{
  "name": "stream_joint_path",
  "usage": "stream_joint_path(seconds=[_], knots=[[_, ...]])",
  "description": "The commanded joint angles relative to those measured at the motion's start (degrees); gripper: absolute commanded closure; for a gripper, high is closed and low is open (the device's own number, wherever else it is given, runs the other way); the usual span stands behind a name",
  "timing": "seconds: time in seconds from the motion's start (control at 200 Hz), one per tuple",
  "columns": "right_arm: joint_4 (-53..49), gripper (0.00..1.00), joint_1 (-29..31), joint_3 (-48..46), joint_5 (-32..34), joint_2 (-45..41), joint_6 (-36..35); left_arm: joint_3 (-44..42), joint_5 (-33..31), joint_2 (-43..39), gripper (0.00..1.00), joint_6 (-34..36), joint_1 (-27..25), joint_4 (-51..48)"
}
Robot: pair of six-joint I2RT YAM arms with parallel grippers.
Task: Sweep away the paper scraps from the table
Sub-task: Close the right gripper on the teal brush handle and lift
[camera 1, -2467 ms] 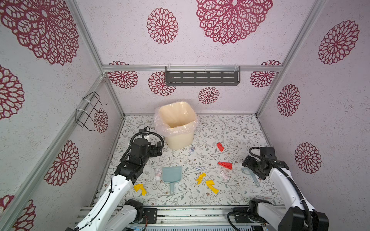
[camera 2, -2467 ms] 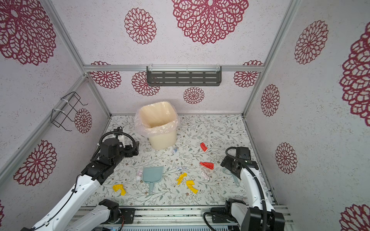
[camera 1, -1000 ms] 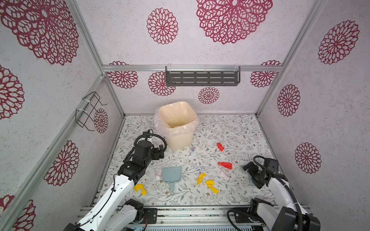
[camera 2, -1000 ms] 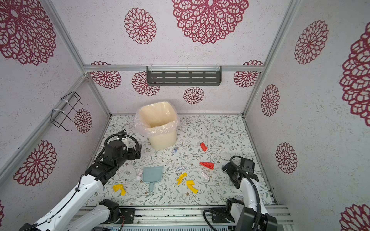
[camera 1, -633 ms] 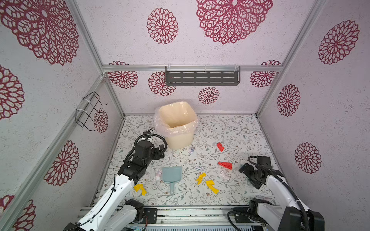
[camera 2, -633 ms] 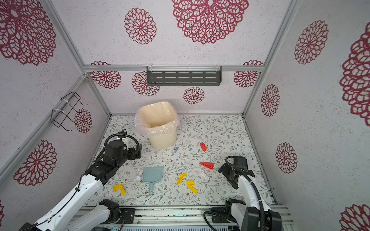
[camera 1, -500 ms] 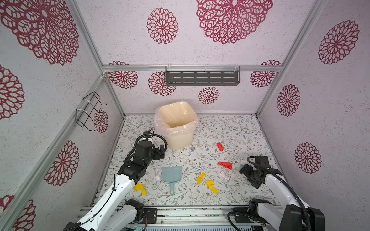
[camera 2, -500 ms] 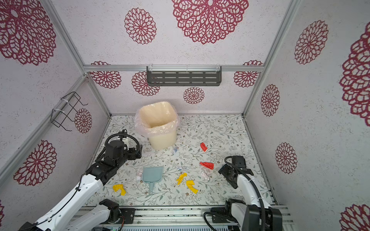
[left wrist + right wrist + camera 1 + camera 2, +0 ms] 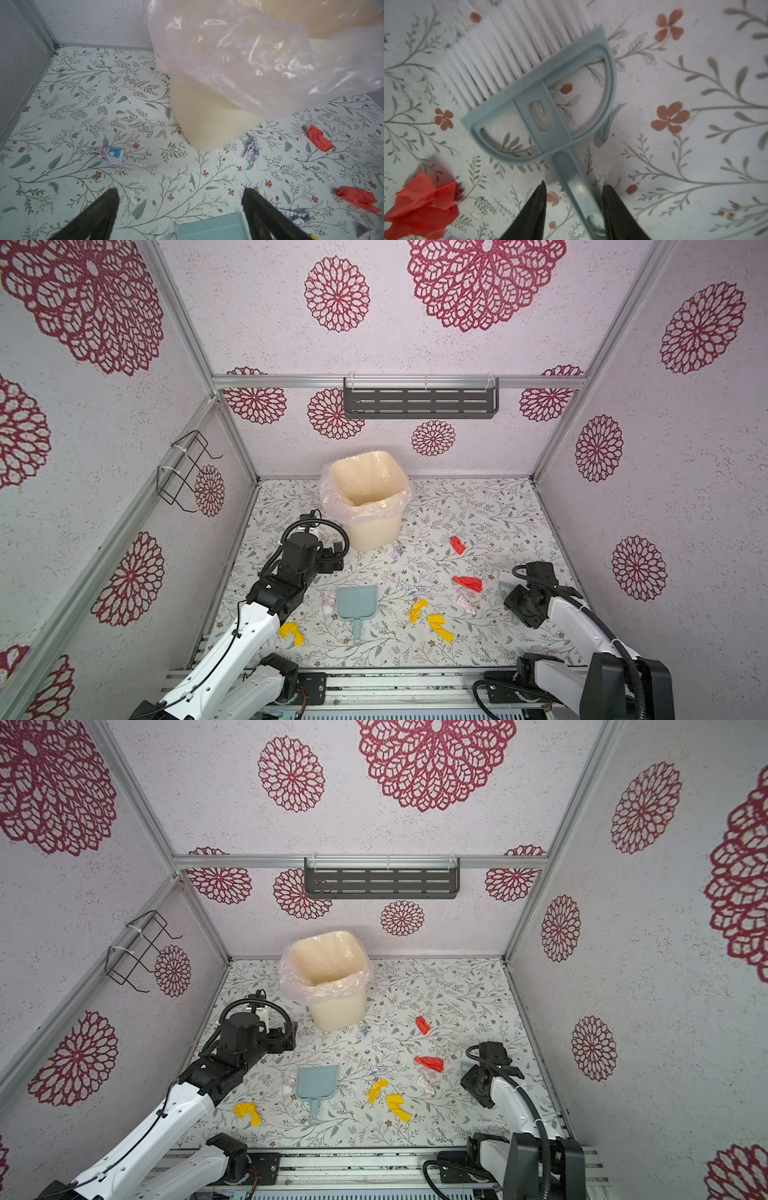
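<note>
Paper scraps lie on the leafy table (image 9: 478, 510): red ones (image 9: 468, 583) (image 9: 457, 544), yellow ones (image 9: 417, 609) (image 9: 291, 632), and a pale one (image 9: 329, 602) beside the blue dustpan (image 9: 356, 601). My right gripper (image 9: 574, 188) is low at the right, its jaws straddling the blue handle of the white-bristled brush (image 9: 542, 99). One finger touches the handle and a gap remains on the other side. A red scrap (image 9: 423, 205) lies close by. My left gripper (image 9: 179, 193) hangs open and empty above the table, with the dustpan's front edge (image 9: 209, 228) below it.
A cream bin (image 9: 365, 497) lined with a pinkish bag stands at the back middle, just beyond my left gripper (image 9: 334, 553). Printed white-blue scraps (image 9: 108, 154) (image 9: 252, 149) lie near its foot. Walls close in three sides, and a metal rail runs along the front.
My right gripper has shifted down to the brush and its jaws have narrowed around the handle. The left arm has barely moved and stays open.
</note>
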Motion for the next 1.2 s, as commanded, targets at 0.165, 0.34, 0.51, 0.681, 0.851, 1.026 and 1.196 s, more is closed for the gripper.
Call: stream_joint_path(seconds=[0.165,0.34,0.51,0.681,0.851,1.026,1.196], knots=[[-1.5,0.61,1.6,-0.6,1.7,5.2,-1.6,-0.2,-0.6,-1.6,0.03,-0.8,-0.8,-0.9],[-1.3,0.64,2.6,-0.5,1.9,7.2,-2.1,-0.5,-0.7,-2.1,0.03,-0.9,-1.0,-1.3],[-1.2,0.67,3.1,-0.2,2.4,8.8,-2.8,-1.0,-0.7,-2.6,0.03,-1.3,-1.0,-1.5],[-1.4,0.71,3.5,0.3,3.0,9.8,-3.3,-1.2,-0.9,-3.2,0.03,-1.5,-1.1,-1.9],[-1.3,0.76,3.8,0.4,3.3,10.4,-3.6,-1.3,-1.2,-3.7,0.03,-1.6,-1.2,-2.2],[-1.1,0.80,4.0,0.4,3.4,10.5,-3.6,-1.3,-1.3,-4.1,0.03,-1.8,-1.3,-2.5],[-1.3,0.83,4.4,0.5,3.6,9.4,-3.5,-1.2,-1.4,-4.2,0.03,-1.8,-1.5,-2.6]])
